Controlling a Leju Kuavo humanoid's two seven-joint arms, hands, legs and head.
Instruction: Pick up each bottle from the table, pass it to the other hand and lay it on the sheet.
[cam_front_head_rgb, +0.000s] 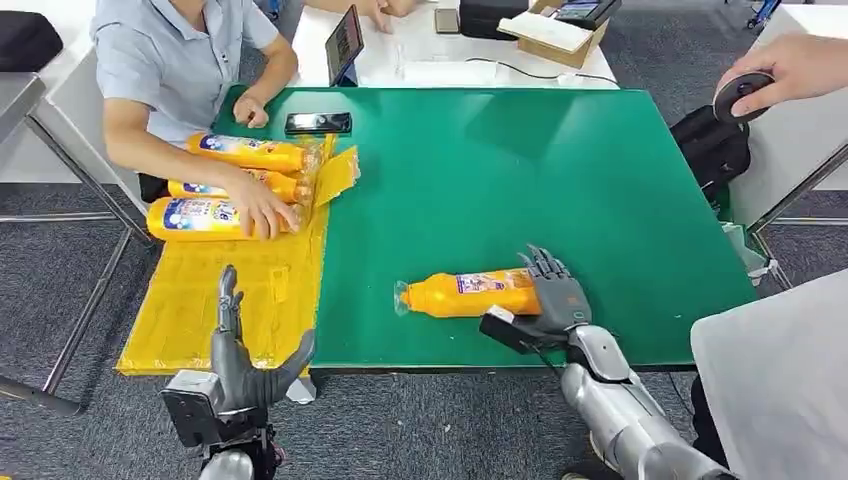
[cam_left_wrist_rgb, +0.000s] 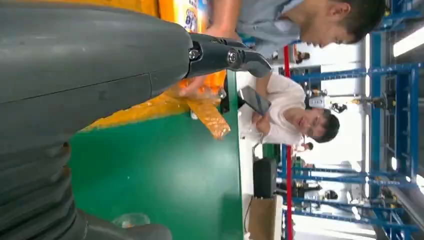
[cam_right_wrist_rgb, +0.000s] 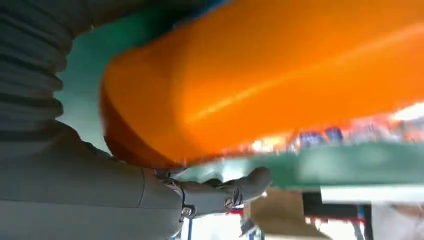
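Head view: four bottles; three lie on the sheet at far left under a person's hand, one bottle lies near right on the table, the right hand curled around its base. The left hand hovers spread, holding nothing. Right wrist view: the bottle sits against the palm, fingers underneath.

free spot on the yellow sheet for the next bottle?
Free: near half of the yellow sheet, between the person's hand and the left hand. Crowded: far end, three bottles. The right hand is at the fourth bottle.

This looks like a robotics lab or test hall: blue steel racking along the back, grey carpet floor, people seated around a green-covered worktop, a cardboard box at twelve o'clock.
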